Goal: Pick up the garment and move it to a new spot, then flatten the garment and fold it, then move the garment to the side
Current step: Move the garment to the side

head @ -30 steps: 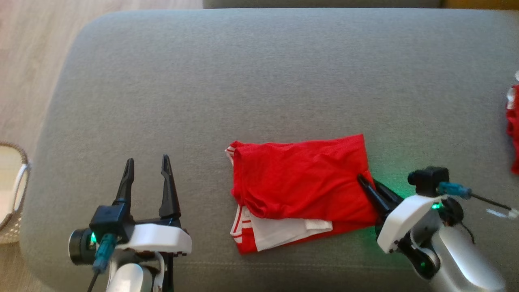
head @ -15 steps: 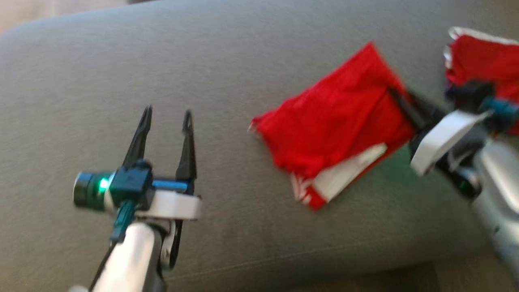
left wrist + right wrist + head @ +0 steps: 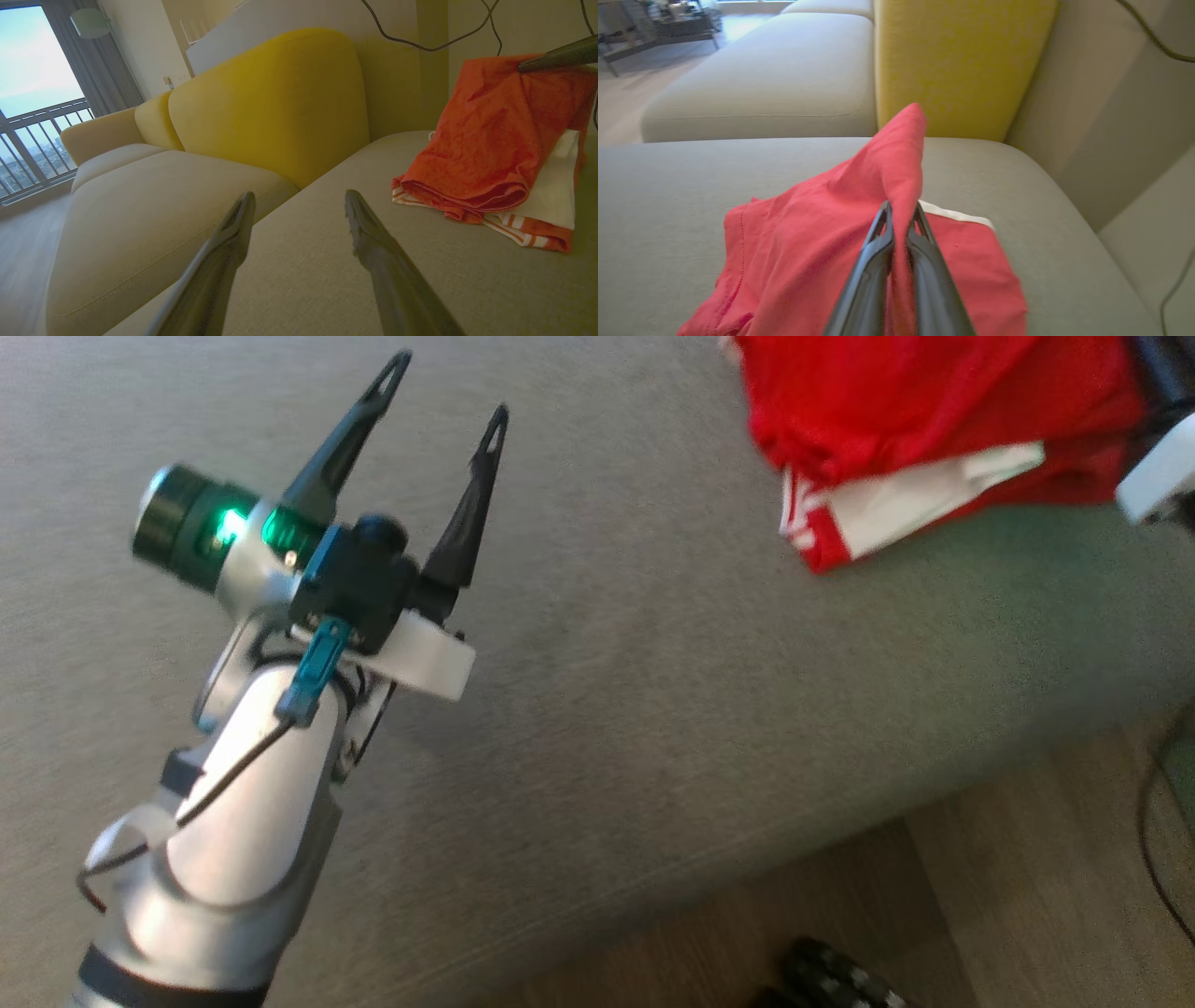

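**While the left pincer point(image 3: 451, 383) is hanging spread, the right pincer point(image 3: 901, 207) is pinching the garment point(image 3: 822, 242)**

Whereas the head view is cutting the right arm off at its top right corner and showing the red garment, white-striped underneath, lying close to the front edge of the grey sofa seat point(image 3: 653, 663), the right wrist view is giving the grip itself. There both dark fingers point(image 3: 878, 261) are squeezing together on a fold of red cloth, which is rising in a peak above the tips while the rest is resting on the seat. The left wrist view is adding the yellow backrest point(image 3: 271, 102) behind the seat.

The left pincer's fingers are standing wide apart over bare seat, touching nothing, well apart from the garment.

Compared with a second ago, the head camera is pointing elsewhere, now taking in the wooden floor point(image 3: 1027, 859) past the front edge. The garment, flat then, is being held up at one edge, and the left pincer is staying spread.
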Robot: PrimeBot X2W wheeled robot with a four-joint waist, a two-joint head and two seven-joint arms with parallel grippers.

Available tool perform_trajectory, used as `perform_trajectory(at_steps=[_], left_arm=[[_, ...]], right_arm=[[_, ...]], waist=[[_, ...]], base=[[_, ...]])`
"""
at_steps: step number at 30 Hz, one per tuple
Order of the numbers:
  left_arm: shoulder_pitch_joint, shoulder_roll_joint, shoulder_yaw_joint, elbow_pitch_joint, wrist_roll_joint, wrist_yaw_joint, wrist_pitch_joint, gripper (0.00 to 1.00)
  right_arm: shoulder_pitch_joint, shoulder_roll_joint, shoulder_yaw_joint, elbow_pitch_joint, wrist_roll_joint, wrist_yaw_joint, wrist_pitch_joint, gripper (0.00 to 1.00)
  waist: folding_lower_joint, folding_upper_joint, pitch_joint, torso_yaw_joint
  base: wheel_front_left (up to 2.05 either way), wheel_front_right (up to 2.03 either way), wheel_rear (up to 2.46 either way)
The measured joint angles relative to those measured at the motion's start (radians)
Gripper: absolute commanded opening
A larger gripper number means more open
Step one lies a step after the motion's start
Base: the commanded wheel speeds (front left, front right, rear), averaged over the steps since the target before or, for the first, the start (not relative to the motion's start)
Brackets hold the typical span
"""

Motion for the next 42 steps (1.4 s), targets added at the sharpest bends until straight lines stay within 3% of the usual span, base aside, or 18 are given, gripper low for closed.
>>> perform_trajectory(at_steps=[8,14,16,22,30,42], left_arm=[[-0.038,0.001,-0.030,0.008,0.007,-0.018,0.035,1.00],[-0.038,0.000,-0.040,0.008,0.007,-0.016,0.046,1.00],[-0.038,0.000,-0.041,0.005,0.007,-0.016,0.047,1.00],[-0.038,0.000,-0.041,0.003,0.000,-0.006,0.053,1.00],[-0.026,-0.024,-0.038,0.032,-0.039,0.036,-0.008,1.00],[0.110,-0.091,0.034,0.026,-0.166,0.135,-0.063,1.00]], right_arm=[[-0.101,0.002,0.009,0.188,0.036,0.000,-0.071,0.00],[-0.138,0.026,0.053,0.272,0.043,0.000,-0.109,0.00],[-0.149,0.029,0.058,0.289,0.047,0.000,-0.118,1.00],[-0.167,0.029,0.033,0.288,0.042,0.000,-0.130,1.00],[-0.146,0.024,-0.101,0.120,-0.096,0.000,-0.130,1.00],[0.118,0.088,-0.163,-0.168,-0.158,0.000,-0.130,1.00]], waist=[[0.0000,0.0000,0.091,-0.110],[-0.0001,0.0000,0.125,-0.138],[-0.0001,0.0000,0.129,-0.134],[-0.0001,0.0000,0.132,-0.115],[-0.0001,0.0000,0.093,-0.075],[-0.0003,0.0000,-0.053,0.048]], base=[[0.00,0.00,0.00],[0.00,0.00,0.00],[0.00,0.00,0.00],[0.00,0.00,0.00],[0.00,0.00,0.00],[0.00,0.00,0.00]])
